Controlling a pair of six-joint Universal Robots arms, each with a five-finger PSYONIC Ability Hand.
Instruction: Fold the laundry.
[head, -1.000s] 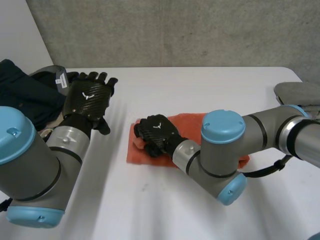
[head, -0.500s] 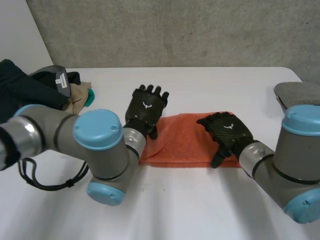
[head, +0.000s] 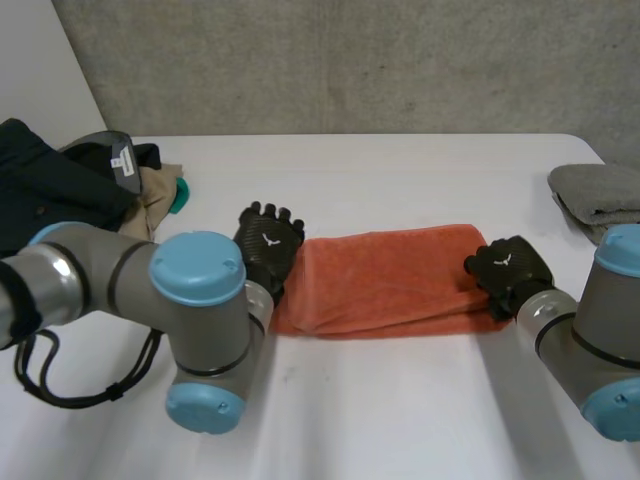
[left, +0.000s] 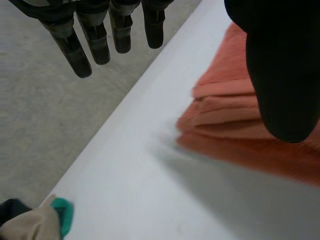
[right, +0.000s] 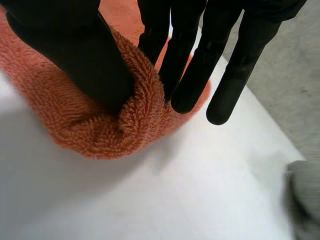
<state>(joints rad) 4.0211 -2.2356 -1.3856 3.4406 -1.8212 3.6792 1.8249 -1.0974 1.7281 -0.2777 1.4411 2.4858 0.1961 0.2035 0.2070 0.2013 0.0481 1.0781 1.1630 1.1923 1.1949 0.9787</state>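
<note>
An orange towel (head: 390, 280) lies folded in a long strip across the middle of the white table (head: 400, 170). My left hand (head: 265, 248) is at the strip's left end, open, its straight fingers (left: 80, 50) held over bare table beside the layered towel (left: 225, 115) edge. My right hand (head: 510, 270) is at the right end. There its thumb (right: 75, 55) and fingers (right: 190, 75) pinch a bunched fold of the towel (right: 85, 125).
A heap of dark clothes (head: 40, 190) with a beige cloth (head: 155, 190) and a teal item (head: 178, 195) sits at the table's far left. A folded grey towel (head: 600, 195) lies at the right edge, near my right hand.
The right hand went from the towel's left end to its right end, opened on the way and has shut on it. The left hand came in from the far left.
</note>
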